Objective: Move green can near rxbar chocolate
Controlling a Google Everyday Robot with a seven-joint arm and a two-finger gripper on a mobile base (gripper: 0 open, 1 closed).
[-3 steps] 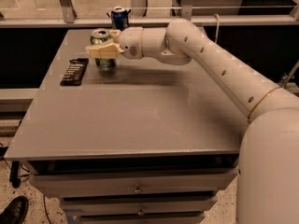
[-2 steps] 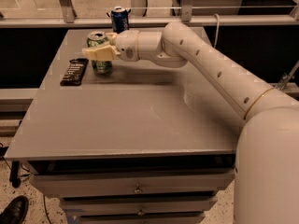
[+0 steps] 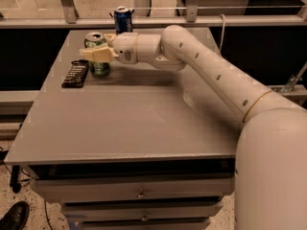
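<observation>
Near the far left corner of the worktop (image 3: 144, 119), our tool (image 3: 95, 54) is opening around the green can (image 3: 100, 69), just beside the rxbar chocolate (image 3: 76, 74). We should keep the can upright and part the tool gently, without nudging the bar.

green can (image 3: 100, 67): metal; shiny green side, bright silver top.
gripper (image 3: 93, 51): far left of the table, opening around the green can; fingers (image 3: 103, 54) pale yellowish, matt, plastic by the look.
arm (image 3: 216, 75): smooth cream-white shell, slight sheen.
snack bar (image 3: 76, 74): dark wrapper, smooth film, faint gloss.
blue can (image 3: 123, 19): glossy metal, silver lid.
table (image 3: 134, 123): grey top, smooth, matt with soft glare.
drawers (image 3: 96, 188): same grey finish; small metal knobs.
</observation>
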